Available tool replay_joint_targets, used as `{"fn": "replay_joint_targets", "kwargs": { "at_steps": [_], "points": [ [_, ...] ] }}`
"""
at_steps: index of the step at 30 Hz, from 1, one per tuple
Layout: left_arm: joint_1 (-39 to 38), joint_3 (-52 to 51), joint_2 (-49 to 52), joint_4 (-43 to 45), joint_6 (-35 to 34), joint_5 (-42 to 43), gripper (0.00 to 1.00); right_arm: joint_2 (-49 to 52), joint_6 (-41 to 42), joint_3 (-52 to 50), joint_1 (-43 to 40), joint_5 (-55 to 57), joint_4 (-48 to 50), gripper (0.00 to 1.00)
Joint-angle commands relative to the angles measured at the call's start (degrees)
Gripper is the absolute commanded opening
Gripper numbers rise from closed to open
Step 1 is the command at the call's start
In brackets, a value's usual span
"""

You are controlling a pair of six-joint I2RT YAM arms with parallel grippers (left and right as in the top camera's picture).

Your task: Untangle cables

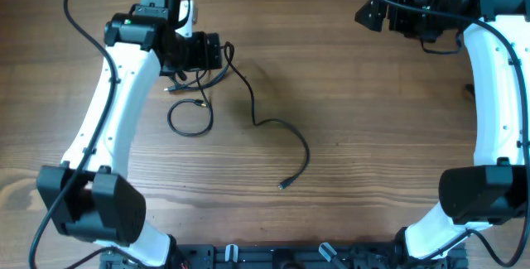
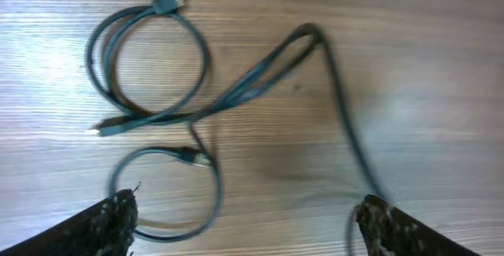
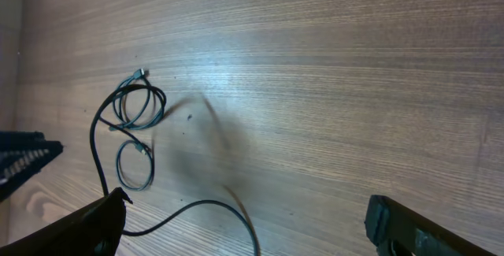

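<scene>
Several thin black cables lie on the wooden table. In the left wrist view a coiled cable [image 2: 150, 59] with silvery plugs crosses a small loop [image 2: 177, 197], and a long cable [image 2: 339, 106] bends away from them. In the overhead view the loop [image 1: 190, 118] and the long cable [image 1: 281, 132], ending in a plug [image 1: 284, 186], trail out from under my left gripper [image 1: 217, 53]. My left gripper [image 2: 248, 228] is open and empty above the cables. My right gripper [image 1: 370, 12] is far off at the top right. In its wrist view it [image 3: 244, 228] is open and empty, with the cables [image 3: 134, 106] ahead.
The left arm [image 1: 108, 120] runs down the table's left side and the right arm [image 1: 497, 95] down the right. A thicker black robot wire [image 1: 83, 21] arcs at the top left. A dark rail [image 1: 273, 256] lines the front edge.
</scene>
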Motion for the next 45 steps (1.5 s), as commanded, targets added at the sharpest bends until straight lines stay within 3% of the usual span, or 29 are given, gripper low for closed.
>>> {"fn": "replay_joint_targets", "kwargs": {
  "at_steps": [1,4,7,8,10,11,15,17,19,23,27,29,33,35,41,45],
  "points": [
    [4.0,-0.4,3.5,-0.3,13.1,9.7,0.91,0.6,-1.2,0.3,0.2,0.4,0.1,1.0],
    [4.3,-1.8,7.6,3.5,14.7,11.6,0.83,0.6,-1.2,0.3,0.2,0.4,0.1,1.0],
    [4.3,-2.7,12.6,8.0,10.1,8.8,0.45,0.6,-1.2,0.3,0.2,0.4,0.0,1.0],
    [4.3,-2.7,14.4,10.2,6.0,5.5,0.43,0.6,-1.2,0.3,0.2,0.4,0.0,1.0],
    [4.3,-2.7,15.3,12.7,4.3,4.0,0.37,0.6,-1.2,0.3,0.2,0.4,0.0,1.0],
    [4.3,-2.7,15.2,13.5,4.2,4.0,0.04,0.6,-1.2,0.3,0.2,0.4,0.0,1.0],
    [4.3,-2.6,13.4,12.3,-1.3,4.9,0.04,0.6,-2.6,0.3,0.4,-9.2,0.3,1.0],
    [4.3,-1.3,8.9,8.2,-1.5,12.5,0.04,0.6,-8.3,0.3,1.6,-17.0,0.7,1.0],
    [4.3,-0.7,3.3,4.5,-3.0,19.2,0.04,0.6,-10.5,0.3,4.3,-17.4,0.7,1.0],
    [4.3,-0.7,-3.2,-0.6,-11.2,20.2,0.04,0.6,-13.2,0.3,13.0,-13.0,2.0,1.0],
    [4.3,-0.7,-3.6,-1.2,-12.5,30.9,0.04,0.6,-13.0,0.2,20.9,-10.8,6.3,1.0],
    [4.3,-0.7,-3.6,-1.3,-16.3,31.3,0.04,1.0,-11.6,0.2,24.0,-10.8,8.7,0.99],
    [4.3,-0.7,-3.6,-1.4,-16.2,37.9,0.04,4.7,-12.2,0.2,27.4,-9.9,11.8,0.81],
    [4.3,-0.7,-3.6,-1.6,-16.2,38.7,0.04,6.9,-12.4,0.2,27.9,-9.9,12.6,0.77],
    [4.3,-0.7,-3.6,-1.5,-16.2,40.9,0.04,10.0,-13.4,0.2,28.5,-13.3,13.2,0.71],
    [4.3,-0.7,-3.6,-1.5,-16.0,40.9,0.04,10.0,-18.3,0.2,28.5,-23.5,13.8,0.7]
  ]
}}
